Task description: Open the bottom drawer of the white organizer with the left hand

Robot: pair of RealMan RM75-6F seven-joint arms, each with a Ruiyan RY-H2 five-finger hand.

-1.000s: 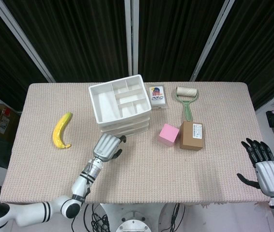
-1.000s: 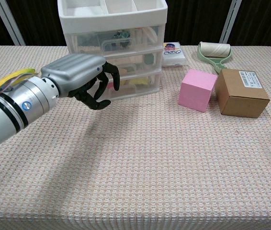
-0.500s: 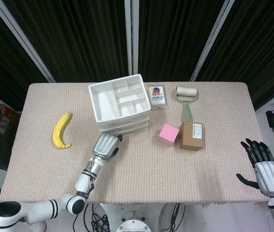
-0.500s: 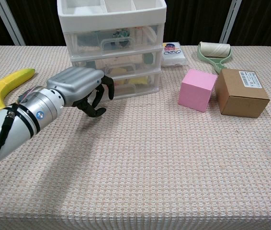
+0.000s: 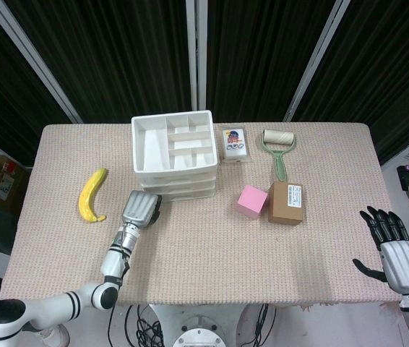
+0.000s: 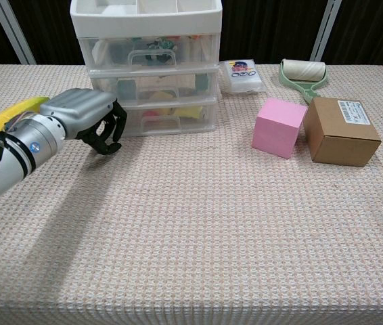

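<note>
My left hand [image 6: 86,122] hangs curled, holding nothing, at the white organizer's [image 6: 147,64] eight o'clock. The bottom drawer [image 6: 161,116] looks light, slick plastic, so I'd hook its centre handle.

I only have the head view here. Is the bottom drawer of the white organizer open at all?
Observer: No; the chest view shows the bottom drawer flush with the two above.
Operator: Is the left robot hand on its handle?
Observer: No; it sits by the drawer's left end, fingers curled on nothing.
Operator: Anything inside?
Observer: Its clear front shows yellow and pink items.
</note>
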